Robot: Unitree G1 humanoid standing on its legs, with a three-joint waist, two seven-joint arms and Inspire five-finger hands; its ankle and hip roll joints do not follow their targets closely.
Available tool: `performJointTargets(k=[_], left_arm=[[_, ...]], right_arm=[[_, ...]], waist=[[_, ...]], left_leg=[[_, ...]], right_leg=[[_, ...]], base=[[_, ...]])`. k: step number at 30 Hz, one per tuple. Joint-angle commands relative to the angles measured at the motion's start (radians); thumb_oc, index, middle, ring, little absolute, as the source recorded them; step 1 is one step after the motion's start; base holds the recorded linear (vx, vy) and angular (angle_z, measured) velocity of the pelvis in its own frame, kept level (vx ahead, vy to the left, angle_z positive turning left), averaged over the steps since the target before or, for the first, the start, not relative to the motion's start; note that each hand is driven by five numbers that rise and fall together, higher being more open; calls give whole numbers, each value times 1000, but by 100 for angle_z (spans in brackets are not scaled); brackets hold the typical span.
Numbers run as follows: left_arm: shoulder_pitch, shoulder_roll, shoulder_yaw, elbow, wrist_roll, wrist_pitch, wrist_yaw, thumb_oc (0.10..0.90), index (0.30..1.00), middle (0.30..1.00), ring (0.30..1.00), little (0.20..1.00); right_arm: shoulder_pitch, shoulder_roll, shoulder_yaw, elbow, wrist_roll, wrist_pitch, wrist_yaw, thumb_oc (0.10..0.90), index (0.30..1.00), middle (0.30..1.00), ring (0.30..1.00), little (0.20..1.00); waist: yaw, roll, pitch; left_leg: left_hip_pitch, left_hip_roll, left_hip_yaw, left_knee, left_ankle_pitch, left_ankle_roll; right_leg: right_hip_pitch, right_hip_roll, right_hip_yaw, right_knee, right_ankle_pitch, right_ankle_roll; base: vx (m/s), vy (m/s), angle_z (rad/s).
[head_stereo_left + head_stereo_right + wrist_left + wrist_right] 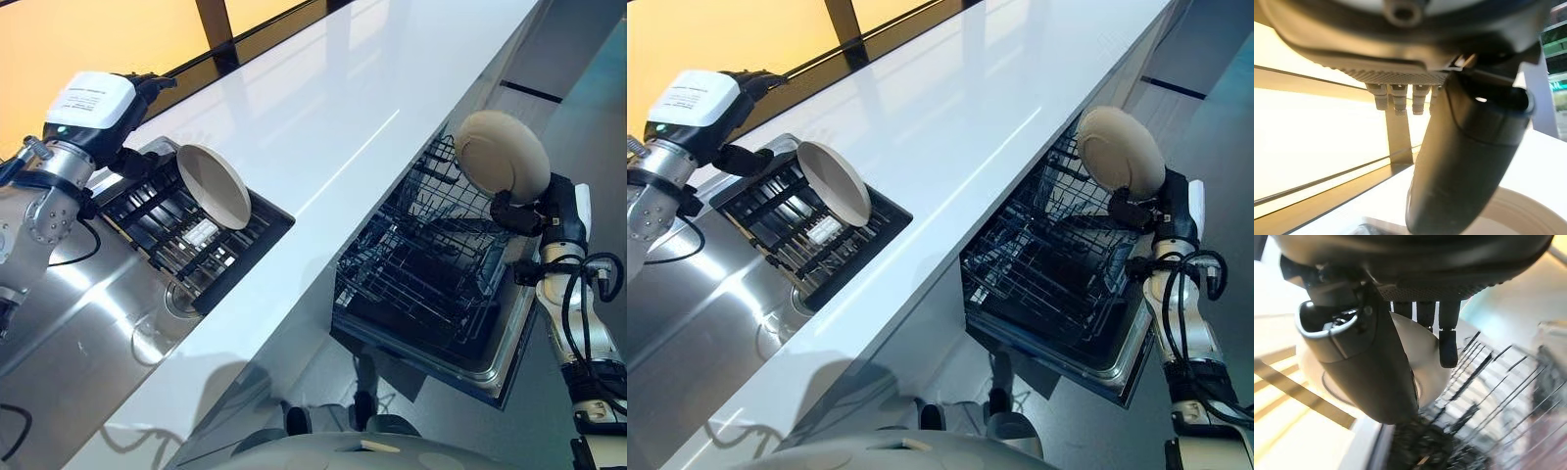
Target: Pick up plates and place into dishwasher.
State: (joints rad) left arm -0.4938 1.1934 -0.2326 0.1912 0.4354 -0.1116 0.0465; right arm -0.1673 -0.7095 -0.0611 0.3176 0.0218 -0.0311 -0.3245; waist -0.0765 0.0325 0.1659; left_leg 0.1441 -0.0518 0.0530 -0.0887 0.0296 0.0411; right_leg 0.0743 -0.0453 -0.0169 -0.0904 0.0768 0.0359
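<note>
Gripping plate (502, 154) edge above open rack (431, 264): right hand (524, 213)

Wide-open run along the glossy white countertop (323, 108), nothing standing on it. Below its front edge the pulled-out black wire dishwasher rack (431, 264) bristles with upright tines (tight going between them), though above the rack the way is free. At the sink end, a black slatted drying rack (186, 230) holds a tilted cream plate (214, 186), blocking that corner.
</note>
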Motion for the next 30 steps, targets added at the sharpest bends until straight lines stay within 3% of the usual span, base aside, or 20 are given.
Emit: performJointTargets(k=[1,5,11,19,20,21,23,24,25,30], left_arm=[[-222,78,-12,74,26,19,15,800,900,900,900,900],[-310,83,-109,105,38,17,-13,800,900,900,900,900],[-422,82,-232,128,42,25,-59,800,900,900,900,900],[-589,71,-407,179,69,25,-271,800,900,900,900,900],[-620,69,-445,196,70,23,-297,687,804,804,804,787],[-642,68,-470,207,64,22,-329,427,580,580,580,527],[-674,65,-505,219,63,29,-369,358,521,521,521,458],[-688,60,-525,233,62,24,-401,144,338,338,338,244],[-702,59,-542,239,59,28,-420,100,300,300,300,200],[-787,36,-633,304,80,14,-457,100,300,300,300,200]], right_arm=[[-166,-173,-24,-38,-65,-43,-67,100,300,300,300,200],[-230,-222,42,18,-186,13,-41,100,300,300,300,200],[-349,-289,146,97,-178,74,3,100,300,300,300,200],[-605,-379,342,221,-176,168,136,100,300,300,300,200],[-652,-392,391,250,-169,187,155,100,300,300,300,200],[-679,-396,422,269,-165,195,169,100,300,300,300,200],[-718,-395,463,305,-164,214,197,100,300,300,300,200],[-741,-396,491,320,-166,217,216,100,300,300,300,200],[-762,-395,515,332,-163,227,230,100,300,300,300,200],[-886,-368,643,432,-175,267,300,100,300,300,300,200]], waist=[[-4,47,-54],[-5,50,-33],[1,47,-2],[20,47,89],[25,45,101],[27,44,107],[31,42,116],[35,41,120],[38,40,124],[54,39,144]], left_leg=[[-7,-53,-7,75,-149,36],[-20,-55,-9,83,-149,37],[-47,-56,-9,97,-145,35],[-132,-60,-21,132,-125,30],[-139,-60,-22,136,-121,29],[-143,-60,-24,138,-119,28],[-149,-60,-27,141,-117,27],[-150,-60,-29,143,-115,26],[-153,-60,-30,144,-114,25],[-167,-61,-40,153,-107,21]], right_leg=[[-31,56,-17,180,-170,50],[-50,57,-9,191,-168,50],[-75,54,-14,199,-161,48],[-140,50,-25,219,-150,39],[-142,49,-32,218,-147,36],[-142,48,-36,217,-145,35],[-142,45,-43,216,-143,33],[-141,44,-49,214,-142,31],[-140,42,-52,213,-141,30],[-138,37,-75,209,-141,21]], base=[[101,9,-13],[94,6,-9],[56,-6,-6],[-82,-13,-4],[-56,-41,10],[-48,-37,12],[-20,-29,16],[-15,-28,11],[-15,-24,4],[-30,-22,5]])
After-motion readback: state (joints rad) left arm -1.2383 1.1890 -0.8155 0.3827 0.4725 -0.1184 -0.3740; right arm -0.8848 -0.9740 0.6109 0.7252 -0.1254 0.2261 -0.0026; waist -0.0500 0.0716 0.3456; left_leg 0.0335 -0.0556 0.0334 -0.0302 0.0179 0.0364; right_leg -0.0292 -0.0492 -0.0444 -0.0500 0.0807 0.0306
